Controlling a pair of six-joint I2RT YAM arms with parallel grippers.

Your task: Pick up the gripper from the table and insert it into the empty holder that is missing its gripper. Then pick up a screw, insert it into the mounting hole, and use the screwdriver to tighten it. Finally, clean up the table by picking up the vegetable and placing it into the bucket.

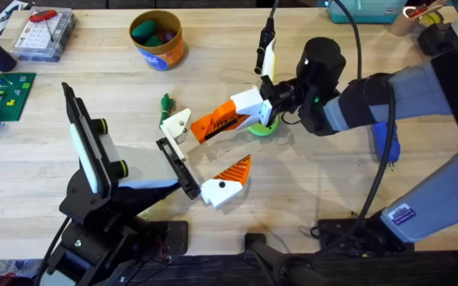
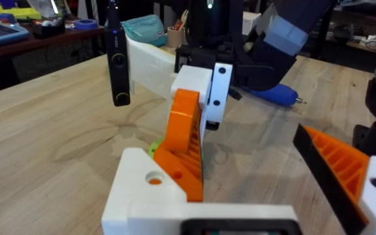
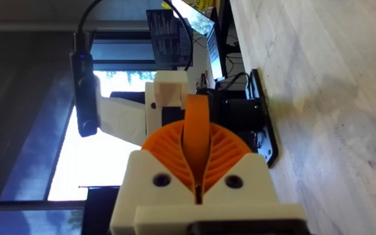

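Orange ribbed plastic gripper (image 1: 213, 121): clamped between right gripper (image 1: 254, 110) pads.
White pointed holder (image 1: 177, 127): align wedge, seat squarely.
Left gripper (image 1: 213, 171): open, empty.

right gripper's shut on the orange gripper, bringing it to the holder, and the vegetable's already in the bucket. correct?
Not quite. The vegetable lies on the table beside the holder, not in the bucket; the overhead view shows it. The rest holds: the right gripper is shut on the orange gripper.

I note a clear parts box (image 1: 42, 33) at the table's (image 1: 308, 199) far left corner, and a green brick baseplate (image 1: 0, 91) near its left edge.
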